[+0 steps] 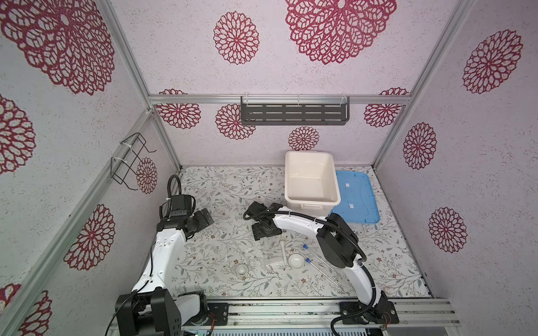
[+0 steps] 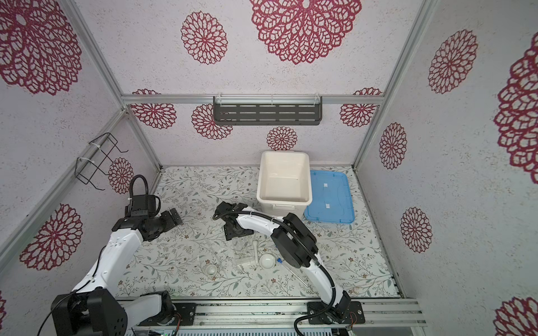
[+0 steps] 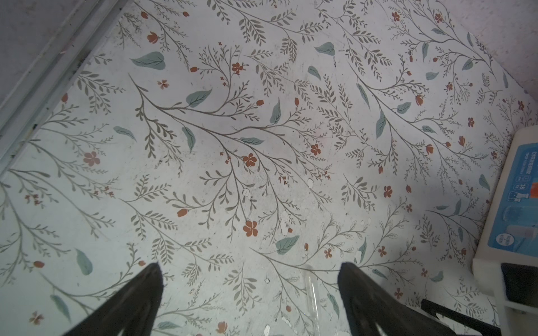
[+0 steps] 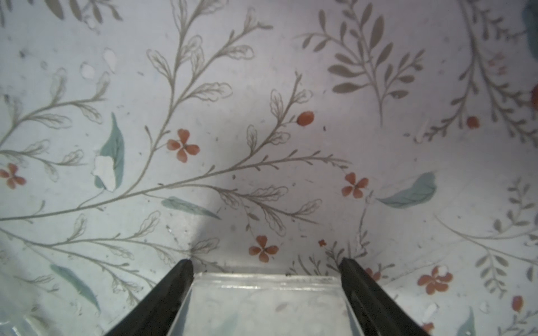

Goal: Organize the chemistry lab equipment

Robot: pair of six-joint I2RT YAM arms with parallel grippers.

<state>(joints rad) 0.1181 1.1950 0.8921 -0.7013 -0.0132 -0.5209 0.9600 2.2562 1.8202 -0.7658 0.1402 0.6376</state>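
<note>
My right gripper [image 1: 263, 232] [image 4: 265, 261] points down at the table's middle, shut on the clear plastic tube stand [image 4: 265, 305] [image 1: 269, 251]; both fingers press its sides. Just right of the stand lie the white pestle [image 1: 283, 250] and the white bowl [image 1: 296, 260], side by side. Two clear tubes with blue caps [image 1: 323, 273] lie slanted beside the bowl, partly behind the right arm. The smaller white dish [image 1: 241, 270] [image 2: 211, 270] sits nearer the front. My left gripper [image 1: 205, 218] [image 3: 251, 266] hovers open and empty at the left.
A large white tub [image 1: 313, 200] [image 3: 512, 203] stands at the back right, its blue lid [image 1: 355, 200] flat beside it. A dark shelf [image 1: 294, 115] hangs on the back wall and a wire rack [image 1: 131, 163] on the left wall. A slim clear piece [image 3: 311, 291] lies below the left gripper.
</note>
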